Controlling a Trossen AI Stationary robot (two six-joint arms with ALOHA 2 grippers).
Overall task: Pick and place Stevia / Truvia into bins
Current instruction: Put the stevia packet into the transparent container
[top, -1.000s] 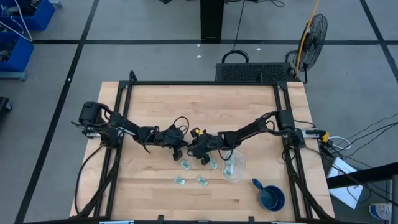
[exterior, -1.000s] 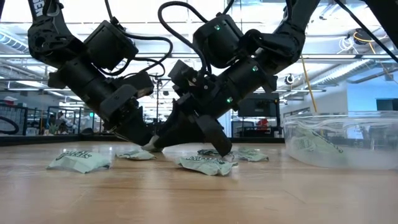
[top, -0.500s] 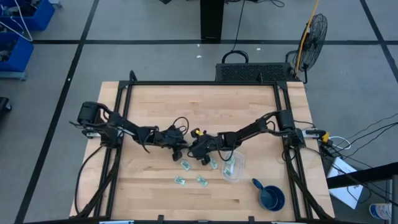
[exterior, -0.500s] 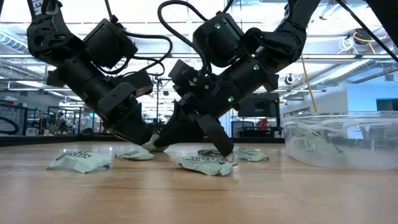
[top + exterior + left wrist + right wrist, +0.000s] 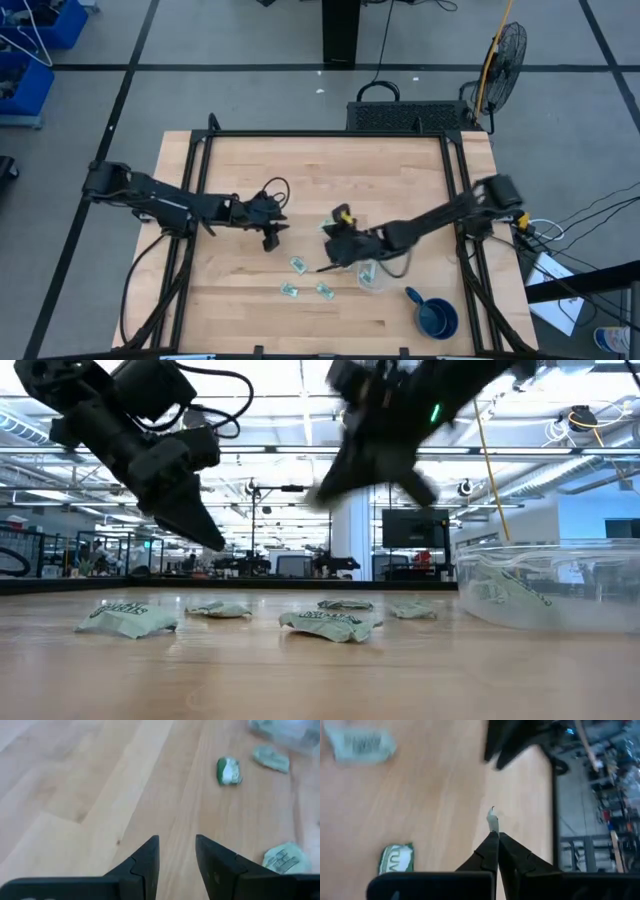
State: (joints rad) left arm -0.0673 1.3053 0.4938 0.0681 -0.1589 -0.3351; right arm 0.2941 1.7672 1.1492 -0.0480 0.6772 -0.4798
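Your right gripper's fingers are pinched together on a thin pale sliver, likely a packet edge-on, though you cannot tell for sure; your left gripper's fingers stand narrowly apart, holding nothing.

The wooden table carries the clear container at its front right, half covered by the right arm from above; the low view shows its wall with packets inside. Loose sweetener packets lie just left of it; the low view lines them up. The left gripper hangs above bare wood, left of them.
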